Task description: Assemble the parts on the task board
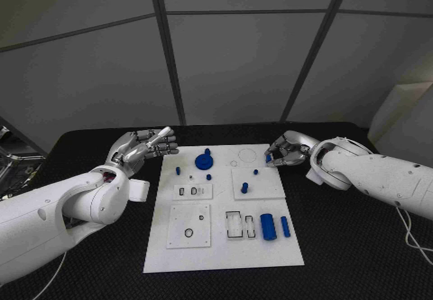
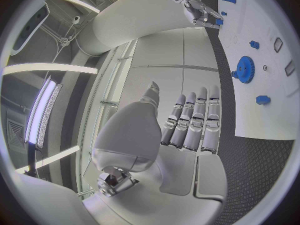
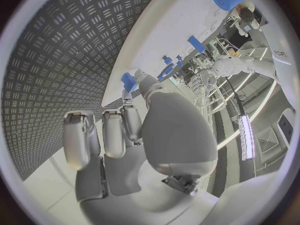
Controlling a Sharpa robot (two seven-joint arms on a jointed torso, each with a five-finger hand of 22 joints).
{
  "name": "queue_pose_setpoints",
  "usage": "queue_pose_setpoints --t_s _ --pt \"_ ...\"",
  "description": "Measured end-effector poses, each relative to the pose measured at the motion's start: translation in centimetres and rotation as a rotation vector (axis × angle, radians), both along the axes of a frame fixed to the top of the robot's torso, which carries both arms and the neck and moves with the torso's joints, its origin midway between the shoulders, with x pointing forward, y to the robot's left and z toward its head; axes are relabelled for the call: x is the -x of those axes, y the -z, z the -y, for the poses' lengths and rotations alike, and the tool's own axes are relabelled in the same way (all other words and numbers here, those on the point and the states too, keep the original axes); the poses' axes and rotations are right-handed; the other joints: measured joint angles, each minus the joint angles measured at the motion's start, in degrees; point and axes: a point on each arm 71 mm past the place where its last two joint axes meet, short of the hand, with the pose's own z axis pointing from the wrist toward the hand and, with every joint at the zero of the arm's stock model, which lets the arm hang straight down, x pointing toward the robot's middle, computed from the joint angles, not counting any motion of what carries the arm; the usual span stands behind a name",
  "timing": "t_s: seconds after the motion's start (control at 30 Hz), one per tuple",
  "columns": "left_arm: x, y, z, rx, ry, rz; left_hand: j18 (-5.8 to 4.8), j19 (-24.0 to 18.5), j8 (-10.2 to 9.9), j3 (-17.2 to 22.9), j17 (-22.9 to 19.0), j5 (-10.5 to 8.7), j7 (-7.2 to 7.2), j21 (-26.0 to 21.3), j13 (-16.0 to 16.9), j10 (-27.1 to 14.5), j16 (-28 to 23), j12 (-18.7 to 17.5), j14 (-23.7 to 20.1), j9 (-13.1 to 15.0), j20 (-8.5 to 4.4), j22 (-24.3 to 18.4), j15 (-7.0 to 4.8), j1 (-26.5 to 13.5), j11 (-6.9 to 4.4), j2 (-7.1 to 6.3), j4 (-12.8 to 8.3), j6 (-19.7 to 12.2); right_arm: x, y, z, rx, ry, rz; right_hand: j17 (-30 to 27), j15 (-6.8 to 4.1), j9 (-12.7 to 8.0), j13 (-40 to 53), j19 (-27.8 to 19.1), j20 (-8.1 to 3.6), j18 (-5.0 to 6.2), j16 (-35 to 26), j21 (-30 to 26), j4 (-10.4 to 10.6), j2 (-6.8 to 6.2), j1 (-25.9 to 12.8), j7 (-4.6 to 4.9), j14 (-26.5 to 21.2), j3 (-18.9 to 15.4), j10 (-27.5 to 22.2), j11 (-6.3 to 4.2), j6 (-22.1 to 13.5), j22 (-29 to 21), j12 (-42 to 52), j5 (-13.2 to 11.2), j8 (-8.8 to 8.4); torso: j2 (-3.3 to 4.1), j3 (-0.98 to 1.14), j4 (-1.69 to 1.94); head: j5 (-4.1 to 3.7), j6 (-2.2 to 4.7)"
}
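The white task board (image 1: pixel 226 250) lies in the middle of the black table. My right hand (image 1: pixel 287 152) hovers over the board's far right corner and pinches a small blue part (image 1: pixel 268 159) between thumb and finger; the right wrist view shows that pinch on the small blue part (image 3: pixel 129 80) closely. My left hand (image 1: pixel 149 147) is raised beside the board's far left corner, its fingers (image 2: pixel 190 120) stretched out and holding nothing. A blue gear (image 1: pixel 204 161) stands on the board near the left hand. A thick blue cylinder (image 1: pixel 267 226) and a thin blue rod (image 1: pixel 285 226) lie on the near right.
Small blue pegs (image 1: pixel 178 169) (image 1: pixel 208 177) (image 1: pixel 244 186) stand on the board's far half. Two raised white plates (image 1: pixel 190 226) (image 1: pixel 257 182) with cut-out slots sit on the board. Black table (image 1: pixel 351 250) surrounds it, with a white box (image 1: pixel 138 189) behind my right arm.
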Motion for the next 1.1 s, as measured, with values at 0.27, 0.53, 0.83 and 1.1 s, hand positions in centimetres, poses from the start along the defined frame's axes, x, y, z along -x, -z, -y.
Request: queue_pose_setpoints --t_s 0.27,0.53,0.83,1.1 --pt "-0.02 0.01 -0.04 0.000 -0.001 0.000 0.01 0.0 0.0 0.0 0.0 0.00 0.00 0.0 0.0 0.0 0.0 0.0 0.0 0.0 0.00 0.0 0.00 0.0 0.00 0.00 0.0 0.0 -0.08 0.11 0.12 0.003 0.005 -0.004 0.0 0.00 0.1 0.0 0.0 0.00 0.00 0.2 0.0 0.0 0.40 -0.4 -0.12 0.0 0.0 0.0 0.05 0.3 0.0 0.2 0.0 0.19 0.00 -0.01 0.00 0.00 -0.07" --pt "-0.02 0.02 -0.05 -0.001 -0.001 -0.001 0.00 0.0 0.0 0.0 0.0 0.00 0.00 0.0 0.0 0.0 0.0 0.0 0.0 0.0 0.00 0.0 0.00 0.0 0.00 0.00 0.0 0.0 -0.15 0.16 0.09 0.005 0.006 -0.006 0.0 0.00 0.4 0.0 0.0 0.00 0.00 0.4 0.2 -0.4 1.62 -1.0 -0.53 0.0 0.4 0.5 -0.11 3.1 0.0 0.9 0.0 0.91 -0.01 -0.01 0.00 -0.04 -0.13" --pt "-0.03 0.03 -0.08 -0.001 -0.002 -0.001 0.00 0.0 0.0 0.0 0.0 0.00 0.00 0.0 0.0 0.0 0.0 0.0 0.0 0.0 0.00 0.0 0.00 0.0 0.00 0.00 0.0 0.0 -0.20 0.17 -0.09 0.003 0.001 -0.003 0.0 -0.74 1.1 0.0 0.0 -0.41 -0.01 1.0 0.7 -1.0 3.73 -1.3 -1.92 -0.1 2.0 0.7 -0.94 7.6 0.0 1.7 -0.1 2.19 -0.01 -0.02 0.00 -0.07 -0.25" --pt "-0.04 0.04 -0.13 -0.002 -0.002 -0.001 0.00 0.0 0.0 0.0 0.0 0.00 0.00 0.0 0.0 0.0 0.0 0.0 0.0 0.0 0.00 0.0 0.00 0.0 0.00 0.00 0.0 0.0 -0.06 -0.07 -0.53 -0.007 -0.006 0.023 0.0 -1.14 1.2 0.0 0.0 -0.84 0.00 1.2 1.1 -1.9 5.08 -0.8 -1.96 -0.1 2.9 0.9 -1.56 8.3 0.0 1.9 -0.1 2.37 -0.04 0.00 0.00 -0.08 -0.35"
